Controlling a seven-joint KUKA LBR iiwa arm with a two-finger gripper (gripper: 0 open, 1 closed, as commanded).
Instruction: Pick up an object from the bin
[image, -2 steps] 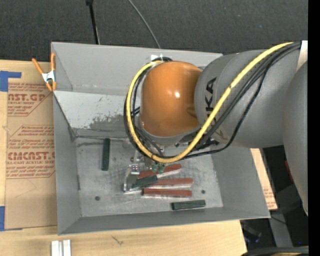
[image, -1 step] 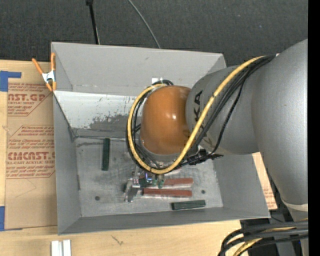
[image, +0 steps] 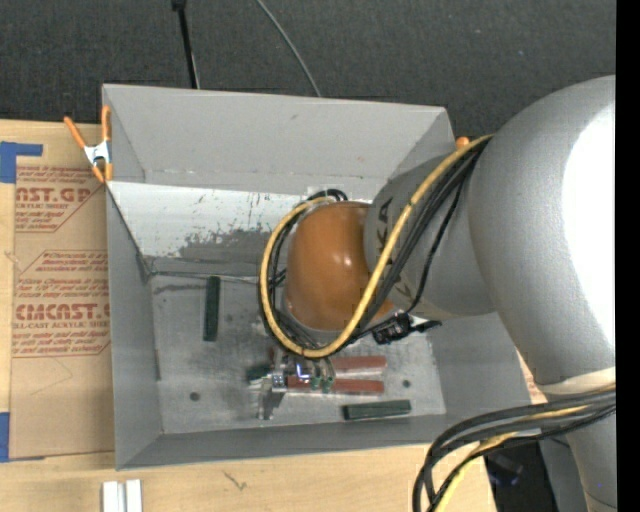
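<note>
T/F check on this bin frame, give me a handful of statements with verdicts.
1. A dark green stick lies on the view's left part of the bin floor, apart from the gripper. True.
2. A second dark stick lies by the near wall, to the view's right of the gripper. True.
3. The reddish-brown bars lie against the view's left wall. False: they lie just to the view's right of the gripper, partly under the arm.
4. The gripper hangs outside the bin, over the cardboard. False: it is low inside the bin, near the front middle of the floor.
</note>
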